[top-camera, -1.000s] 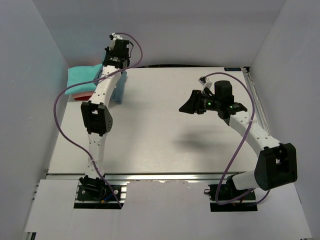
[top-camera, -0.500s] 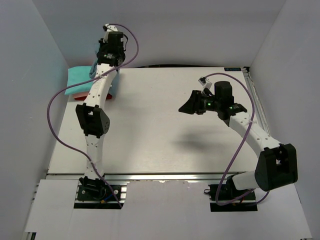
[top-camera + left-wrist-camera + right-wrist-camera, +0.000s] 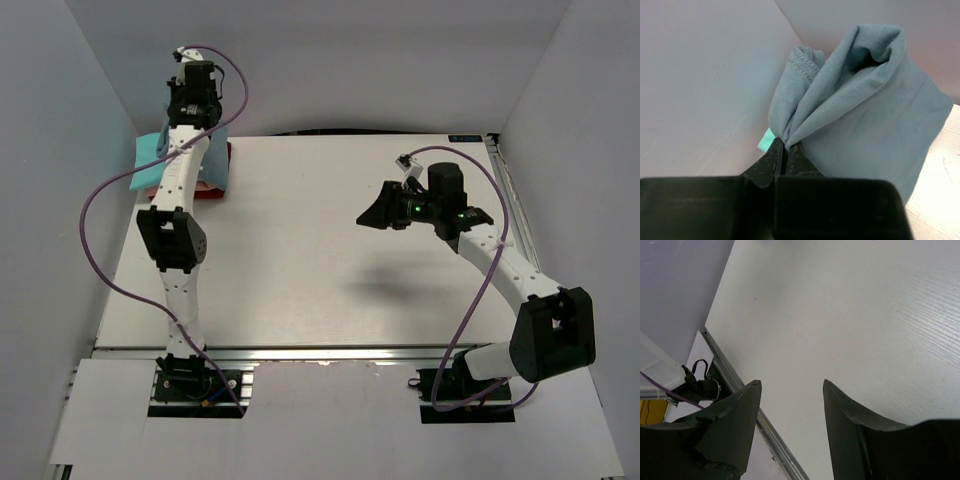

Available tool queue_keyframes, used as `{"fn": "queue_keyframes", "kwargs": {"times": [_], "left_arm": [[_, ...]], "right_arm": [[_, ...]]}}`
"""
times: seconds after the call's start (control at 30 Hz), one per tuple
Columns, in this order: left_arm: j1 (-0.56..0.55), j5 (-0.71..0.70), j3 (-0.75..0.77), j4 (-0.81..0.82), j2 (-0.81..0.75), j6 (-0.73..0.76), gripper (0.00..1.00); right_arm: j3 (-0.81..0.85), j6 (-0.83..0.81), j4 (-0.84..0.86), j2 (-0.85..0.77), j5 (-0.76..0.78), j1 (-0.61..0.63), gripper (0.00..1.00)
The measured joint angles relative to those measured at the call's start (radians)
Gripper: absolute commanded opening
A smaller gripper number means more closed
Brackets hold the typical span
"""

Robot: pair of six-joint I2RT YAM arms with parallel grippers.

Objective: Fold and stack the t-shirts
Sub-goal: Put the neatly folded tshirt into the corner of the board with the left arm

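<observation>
The slate-blue t-shirt point(image 3: 865, 115) is pinched at a bunched fold by the closed left gripper point(image 3: 785, 150). It is held above the folded teal t-shirt point(image 3: 148, 155) and red t-shirt point(image 3: 220, 170) at the 10 o'clock corner of the surface point(image 3: 320, 260). The cloth is judged light, limp and non-fragile. It bunches readily, so hold is best taken at hems or corners. The right gripper point(image 3: 791, 385) is open and empty, at 3 o'clock.

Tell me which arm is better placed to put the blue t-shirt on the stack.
Left. Its jaws are shut on the slate-blue t-shirt by the folded stack; the right arm hangs over the table, jaws open, well away.
</observation>
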Motion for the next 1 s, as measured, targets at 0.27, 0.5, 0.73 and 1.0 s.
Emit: {"fn": "queue_keyframes", "kwargs": {"times": [0.27, 0.5, 0.73, 1.0], "left_arm": [[0.087, 0.125, 0.0, 0.002, 0.0, -0.041, 0.0], [0.142, 0.201, 0.0, 0.02, 0.0, -0.064, 0.0], [0.197, 0.25, 0.0, 0.03, 0.0, -0.082, 0.0], [0.245, 0.314, 0.0, 0.056, 0.0, -0.093, 0.0]], "right_arm": [[0.003, -0.001, -0.019, 0.035, 0.013, 0.019, 0.59], [0.039, 0.0, -0.055, 0.055, 0.035, 0.051, 0.59], [0.069, 0.0, -0.059, 0.072, 0.053, 0.089, 0.59], [0.07, 0.0, -0.076, 0.106, 0.081, 0.126, 0.59]]}}
